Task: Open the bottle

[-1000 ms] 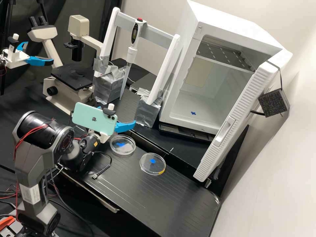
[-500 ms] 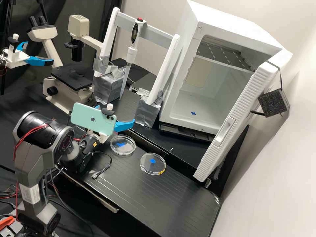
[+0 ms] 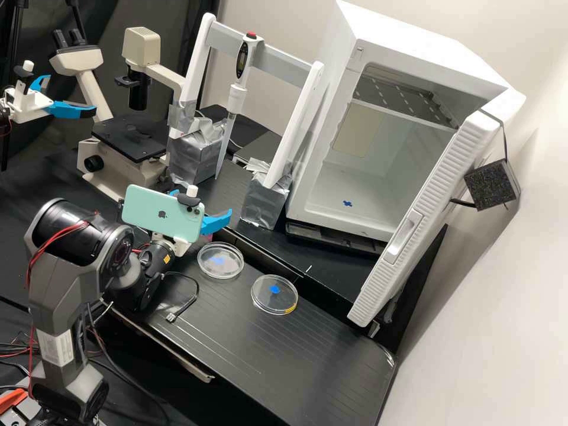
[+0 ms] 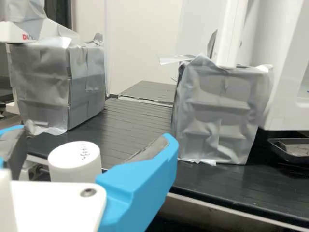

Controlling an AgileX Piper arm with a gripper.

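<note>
The bottle (image 4: 72, 172) is placed between the closed fingers of the gripper (image 4: 94, 134), its white cap (image 4: 75, 152) flanked on both sides. In the high view, the gripper lies at about eleven o'clock from the nearer clear dish (image 3: 222, 268). Lining up on the cap is judged to be done; next, a twist needs to be made. The bottle's body is masked by the white plate (image 4: 53, 205), so its footing cannot be told; part of the gripper is covered by the phone (image 3: 163, 214).
</note>
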